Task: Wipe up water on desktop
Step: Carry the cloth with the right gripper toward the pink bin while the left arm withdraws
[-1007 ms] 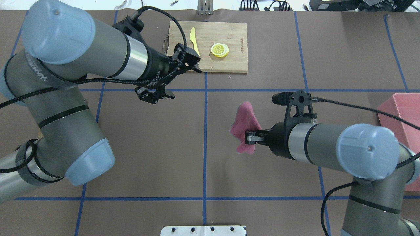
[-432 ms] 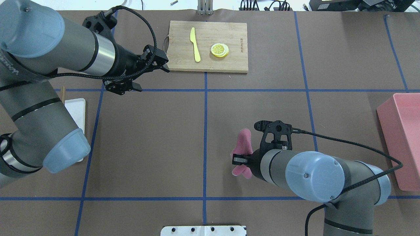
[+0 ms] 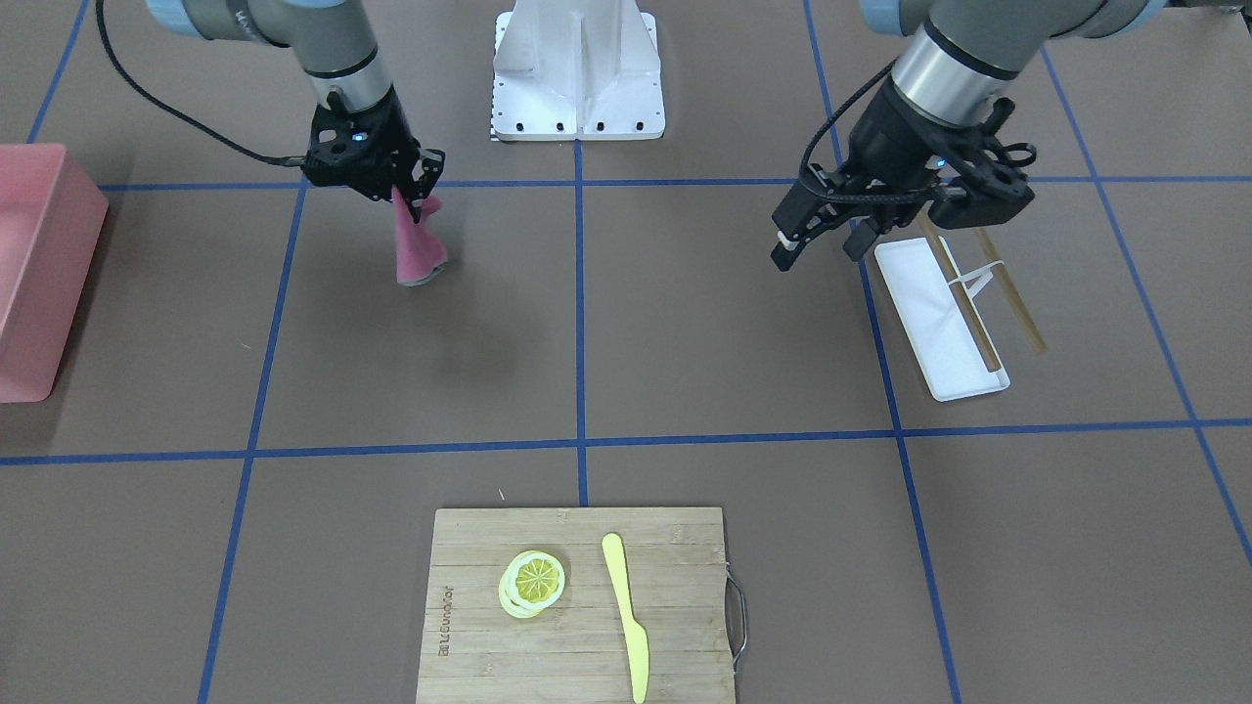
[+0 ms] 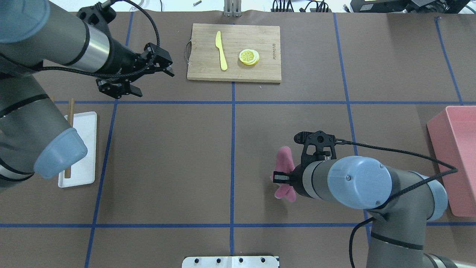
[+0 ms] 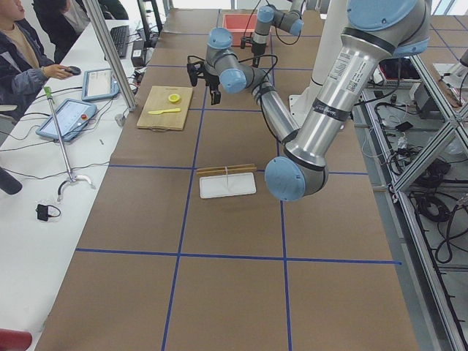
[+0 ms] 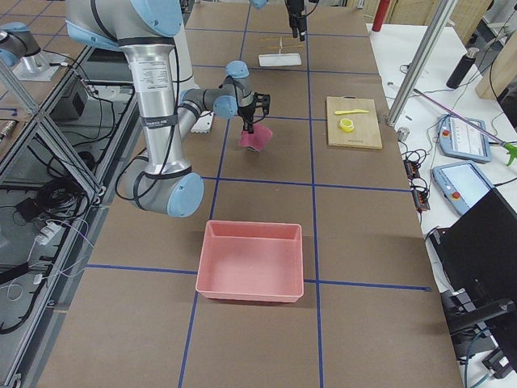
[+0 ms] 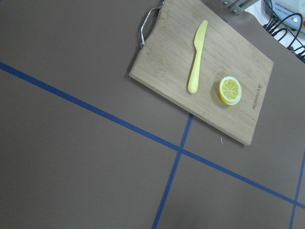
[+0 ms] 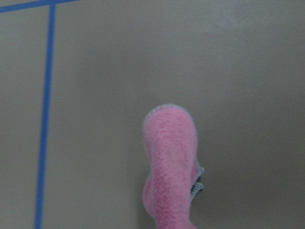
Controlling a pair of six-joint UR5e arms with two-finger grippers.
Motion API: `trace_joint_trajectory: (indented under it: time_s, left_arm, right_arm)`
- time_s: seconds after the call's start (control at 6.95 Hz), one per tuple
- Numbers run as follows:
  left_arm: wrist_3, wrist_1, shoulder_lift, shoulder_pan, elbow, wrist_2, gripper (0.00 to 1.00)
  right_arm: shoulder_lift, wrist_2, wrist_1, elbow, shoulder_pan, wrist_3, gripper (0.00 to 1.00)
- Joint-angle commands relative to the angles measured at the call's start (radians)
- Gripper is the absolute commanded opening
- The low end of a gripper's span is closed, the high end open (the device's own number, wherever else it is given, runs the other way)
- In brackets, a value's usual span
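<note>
One pink cloth (image 4: 284,156) is hanging pinched in the right fingers (image 4: 280,177), wanting flat contact with the surface (image 4: 167,156); left fingers (image 4: 165,67) are gaping, empty.

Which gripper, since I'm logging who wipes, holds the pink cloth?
The right gripper: its fingers pinch the fuzzy pink cloth, which hangs beneath them. The left gripper is open and holds nothing.

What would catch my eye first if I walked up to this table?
Probably the bright pink cloth, pinched in the right arm's tool and hanging down over the brown desktop near the robot's base. After that, the bamboo cutting board on the side far from the robot, with a yellow knife and a lemon slice on it, and the big pink bin at the robot's right end.
</note>
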Motion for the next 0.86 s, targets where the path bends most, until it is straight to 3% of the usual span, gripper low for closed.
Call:
trace_joint_trajectory:
  time_s: [0.0, 0.29, 0.72]
  left_arm:
    - [0.191, 0.005, 0.107, -0.120, -0.009, -0.086, 0.98]
    - [0.357, 0.003, 0.205, -0.182, -0.022, -0.105, 0.98]
    - [0.535, -0.005, 0.302, -0.262, -0.033, -0.108, 0.98]
  right_arm:
    - [-0.178, 0.162, 0.004, 0.001, 0.161, -0.258, 0.00]
    - [-0.214, 0.185, 0.001, -0.021, 0.192, -0.323, 0.00]
    - [0.029, 0.191, -0.008, -0.127, 0.108, -0.145, 0.00]
